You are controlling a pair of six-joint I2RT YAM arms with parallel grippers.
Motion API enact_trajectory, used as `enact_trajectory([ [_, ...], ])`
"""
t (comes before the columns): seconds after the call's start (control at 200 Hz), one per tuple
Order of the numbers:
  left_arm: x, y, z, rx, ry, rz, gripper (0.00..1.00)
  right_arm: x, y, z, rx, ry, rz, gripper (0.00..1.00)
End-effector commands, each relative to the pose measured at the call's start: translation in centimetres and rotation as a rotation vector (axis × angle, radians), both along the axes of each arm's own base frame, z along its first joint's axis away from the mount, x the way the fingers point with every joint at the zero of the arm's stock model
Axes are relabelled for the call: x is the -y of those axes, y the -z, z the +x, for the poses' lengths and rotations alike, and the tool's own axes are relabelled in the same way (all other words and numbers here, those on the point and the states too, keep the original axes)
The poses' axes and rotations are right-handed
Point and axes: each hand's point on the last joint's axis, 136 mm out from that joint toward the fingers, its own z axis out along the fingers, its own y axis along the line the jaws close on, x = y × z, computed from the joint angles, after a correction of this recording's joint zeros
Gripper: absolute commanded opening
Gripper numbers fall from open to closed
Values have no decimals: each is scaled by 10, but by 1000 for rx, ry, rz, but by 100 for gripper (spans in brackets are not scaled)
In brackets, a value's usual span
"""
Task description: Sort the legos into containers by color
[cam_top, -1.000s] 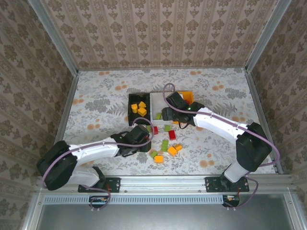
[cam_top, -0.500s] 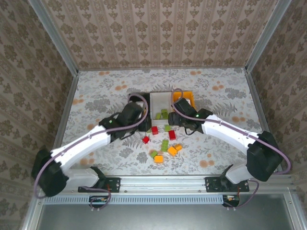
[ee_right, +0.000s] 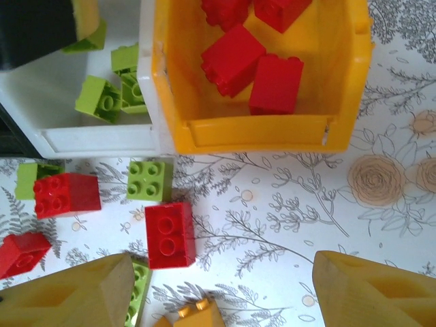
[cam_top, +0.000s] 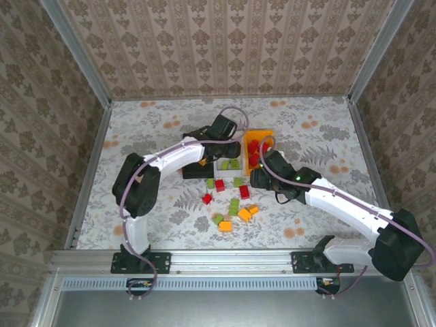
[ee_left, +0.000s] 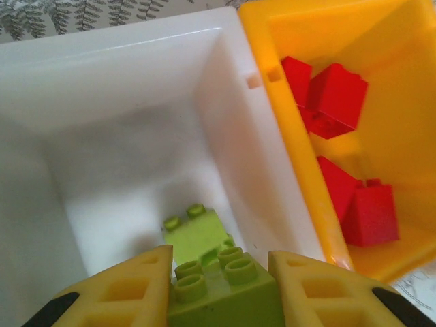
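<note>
left gripper (ee_left: 219, 266): closed on a green brick (ee_left: 225, 303), which is pinched between both yellow pads (ee_left: 116, 289) with its studs facing out past the tips
held brick place: between the jaws, over the open white bin (ee_left: 136, 102); not touching the bin floor as far as can be told
beyond left jaws: one more green (ee_left: 194, 228) lies on the white bin floor, straight ahead of the tips
side of left jaws: orange bin (ee_left: 409, 136) is joined to the white bin, off to the right pad's side; red bricks (ee_left: 337, 95) are piled inside it
right gripper (ee_right: 223, 272): jaws wide open, nothing held between them
ahead of right jaws: front wall of the orange bin, with red bricks inside; the white bin is next to it, toward the view's left, with several greens (ee_right: 102, 99) in it
near right jaws: a loose red (ee_right: 169, 234) is just ahead of the gap, nearer the finger at the view's left; a loose green (ee_right: 145, 179) is just past it; two more reds (ee_right: 65, 194) are off beyond that finger
at right jaws' base: the tip of an orange brick (ee_right: 191, 315), between the fingers and cut off by the frame edge
black bin (cam_top: 191, 172): beside the white bin, on the side away from the orange bin; mostly under the left arm, contents hidden
loose pile (cam_top: 231, 208): red, green and orange bricks on the table, beside and just behind the right jaws, in front of the bins
</note>
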Motion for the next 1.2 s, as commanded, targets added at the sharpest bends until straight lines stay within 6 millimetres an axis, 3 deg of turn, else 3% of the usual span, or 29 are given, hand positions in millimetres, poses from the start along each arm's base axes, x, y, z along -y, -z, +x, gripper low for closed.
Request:
enact_trajectory([
  [0.0, 6, -5, 6, 4, 28, 15, 39, 6, 7, -12, -40, 1, 4, 72],
  [0.115, 9, -11, 7, 5, 24, -7, 59, 2, 11, -14, -56, -14, 12, 72],
  [0.31, 10, -66, -10, 91, 39, -100, 82, -9, 24, -15, -96, -45, 5, 72],
  [0.455, -6, -108, -46, 173, 53, -159, 95, -34, 35, -11, -115, -107, 3, 71],
  [0.515, -19, -113, -65, 196, 50, -161, 100, -43, 37, -8, -120, -125, -6, 71],
  [0.545, -26, -114, -75, 207, 48, -161, 100, -46, 48, -8, -145, -129, -27, 71],
  [0.66, -61, -102, -109, 212, 3, -139, 100, -54, 63, -2, -166, -129, -44, 70],
  [0.93, -148, -39, -165, 141, -175, -113, 100, -65, 96, 13, -215, -115, -98, 68],
  [1.09, -175, -12, -180, 102, -253, -104, 100, -63, 112, 11, -248, -104, -120, 61],
  [1.195, -187, 5, -184, 90, -296, -99, 100, -60, 116, 8, -254, -97, -125, 49],
])
